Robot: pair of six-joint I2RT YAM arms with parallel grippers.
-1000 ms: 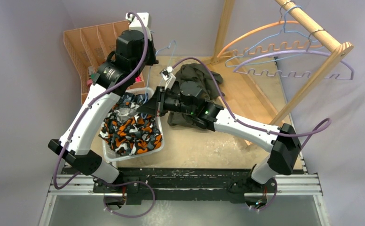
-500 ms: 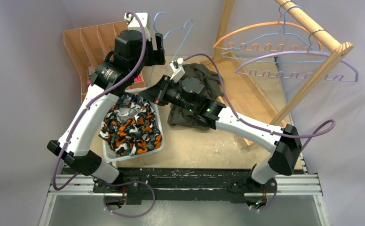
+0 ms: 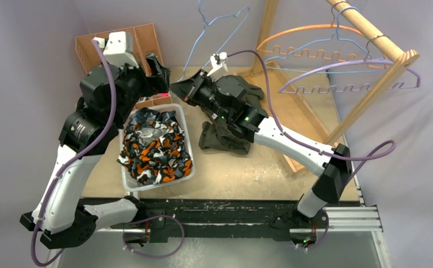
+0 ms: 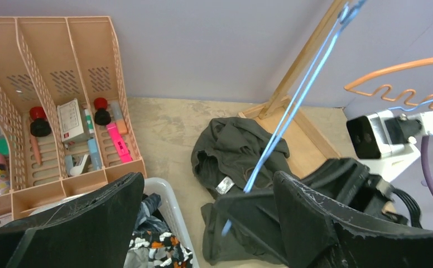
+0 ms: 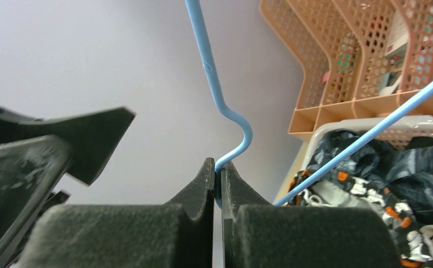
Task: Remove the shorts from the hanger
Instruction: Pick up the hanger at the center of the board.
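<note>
**Bare hanger lifting clear of the bin**

Behind the white plastic bin [image 3: 164, 182], beside the tan slotted desk organiser [image 3: 85, 49], the left gripper [image 3: 159, 75] is hanging with its jaws spread wide and gripping nothing. Inside the bin, the orange-black-white camouflage shorts [image 3: 153, 153] are lying heaped, with the dark blue-grey camouflage shorts [image 3: 150, 118] showing at its far end.

Above the bin's far right corner, the right gripper [image 5: 217, 170] is pinching the thin blue wire hanger [image 5: 207, 62] tight at a bend, and the wire is carrying no fabric. Just right of the bin, the olive green shorts [image 4: 231, 151] are sprawling on the table.

The removal appears done for this hanger. The pinch should be staying firm and the wire rising straight, so the lower bar is not snagging cloth in the bin.
</note>
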